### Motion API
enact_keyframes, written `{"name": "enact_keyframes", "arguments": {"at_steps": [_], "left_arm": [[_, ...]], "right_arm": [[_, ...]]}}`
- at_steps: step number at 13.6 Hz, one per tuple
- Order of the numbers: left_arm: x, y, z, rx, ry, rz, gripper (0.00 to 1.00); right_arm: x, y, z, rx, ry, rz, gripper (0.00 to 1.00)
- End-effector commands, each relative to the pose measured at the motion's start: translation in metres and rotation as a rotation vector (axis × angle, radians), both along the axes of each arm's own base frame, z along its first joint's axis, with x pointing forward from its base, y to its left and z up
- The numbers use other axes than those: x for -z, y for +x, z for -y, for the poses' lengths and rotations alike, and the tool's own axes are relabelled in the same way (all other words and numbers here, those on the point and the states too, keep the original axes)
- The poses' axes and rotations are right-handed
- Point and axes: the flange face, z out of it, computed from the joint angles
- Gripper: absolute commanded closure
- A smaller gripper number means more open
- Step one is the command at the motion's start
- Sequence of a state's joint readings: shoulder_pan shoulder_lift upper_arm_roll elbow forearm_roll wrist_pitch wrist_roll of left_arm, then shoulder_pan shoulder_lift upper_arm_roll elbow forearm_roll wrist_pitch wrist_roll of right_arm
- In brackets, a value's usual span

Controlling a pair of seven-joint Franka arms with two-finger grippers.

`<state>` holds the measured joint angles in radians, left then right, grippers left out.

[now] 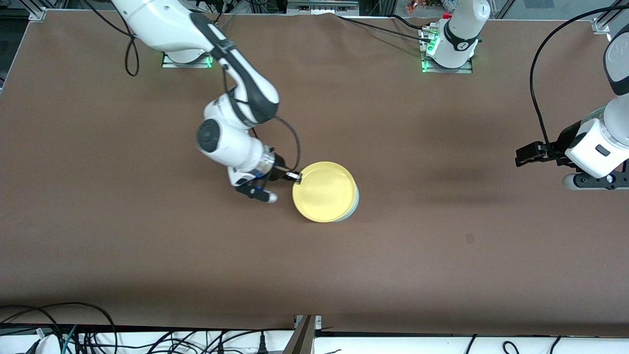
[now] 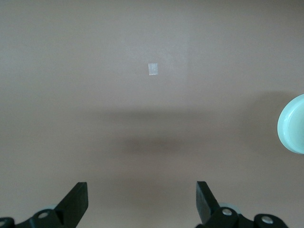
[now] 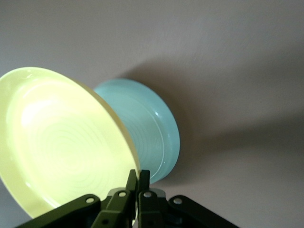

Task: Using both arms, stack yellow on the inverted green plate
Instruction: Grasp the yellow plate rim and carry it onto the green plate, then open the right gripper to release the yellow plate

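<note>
I see the right end effector (image 1: 296, 177) clamped on the rim of the round yellow plastic plate (image 1: 325, 191), held over the inverted mint-green plastic plate (image 1: 355, 200) mid-tabletop (image 1: 442, 255). The left end effector (image 2: 142, 202) waits, fingers apart.

Brown mat (image 1: 147, 236) covers the whole table, matte, with soft shadows. A small pale tape square (image 2: 153, 69) lies on it. Aluminium frame rails (image 1: 322, 7) line the base edge. A white ledge (image 1: 442, 344) with black cables (image 1: 98, 339) runs along the camera edge.
</note>
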<state>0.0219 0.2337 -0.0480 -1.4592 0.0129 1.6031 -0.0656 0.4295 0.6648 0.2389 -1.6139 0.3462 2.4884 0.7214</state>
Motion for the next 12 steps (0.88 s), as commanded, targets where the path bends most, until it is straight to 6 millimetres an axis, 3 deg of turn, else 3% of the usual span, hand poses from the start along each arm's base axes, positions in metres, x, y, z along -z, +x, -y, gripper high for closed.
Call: {"name": "enact_keyframes", "arguments": {"at_steps": [1, 3, 6, 7, 8, 9, 12], "left_arm": [[-0.004, 0.003, 0.000, 0.001, -0.038, 0.002, 0.00], [-0.004, 0.003, -0.001, 0.000, -0.038, 0.002, 0.00], [-0.004, 0.003, 0.000, 0.001, -0.038, 0.002, 0.00], [-0.004, 0.003, -0.001, 0.000, -0.038, 0.002, 0.00], [-0.004, 0.003, -0.001, 0.000, -0.038, 0.002, 0.00], [-0.004, 0.003, -0.001, 0.000, -0.038, 0.002, 0.00], [-0.003, 0.003, -0.001, 0.000, -0.038, 0.000, 0.00]], "right_arm": [[0.030, 0.008, -0.014, -0.024, -0.060, 0.017, 1.00], [0.038, -0.004, -0.030, -0.052, -0.067, 0.012, 1.00], [0.044, -0.004, -0.028, -0.062, -0.086, 0.023, 1.00], [0.044, -0.005, -0.030, -0.066, -0.088, 0.025, 0.68], [0.044, -0.011, -0.038, -0.105, -0.111, 0.054, 0.04], [0.044, -0.010, -0.038, -0.152, -0.158, 0.101, 0.00], [0.031, -0.001, -0.027, -0.189, -0.203, 0.155, 0.00]]}}
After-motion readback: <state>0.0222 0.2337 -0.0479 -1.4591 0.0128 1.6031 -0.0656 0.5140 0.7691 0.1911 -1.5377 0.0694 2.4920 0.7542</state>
